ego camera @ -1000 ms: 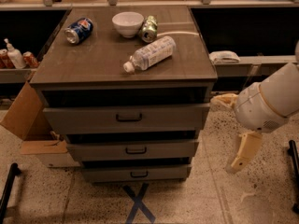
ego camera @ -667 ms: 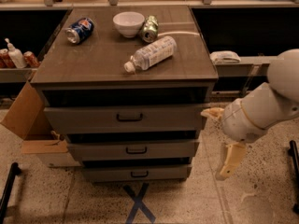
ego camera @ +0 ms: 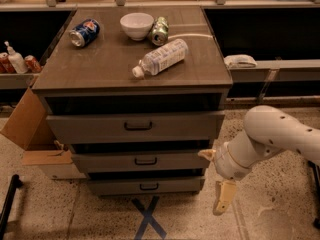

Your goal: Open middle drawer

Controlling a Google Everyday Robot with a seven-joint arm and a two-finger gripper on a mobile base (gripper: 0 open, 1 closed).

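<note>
Dim and warm, lit from above. Deep shadow beneath the grey-brown wooden cabinet top (ego camera: 100,66). Pale sheen on the cream two-finger gripper (ego camera: 216,176), fingers spread, low right beside it. Soft overall.

The gripper (ego camera: 216,176) is just right of the middle drawer (ego camera: 145,161), below the tabletop's (ego camera: 100,69) front-right corner. Near the rear edge, the bowl (ego camera: 137,25) lies between the left can (ego camera: 84,32) and the right can (ego camera: 160,30). The bottle (ego camera: 160,58) lies at centre.

Grey-brown cabinet top (ego camera: 90,74) carries four items: blue soda can (ego camera: 84,32) on its side at rear left; white bowl (ego camera: 137,25) upright, just beside a tipped green can (ego camera: 160,31); clear plastic bottle (ego camera: 160,57) lying nearer the front. Gripper (ego camera: 216,176) sits low off the cabinet's right front, fingers spread.
</note>
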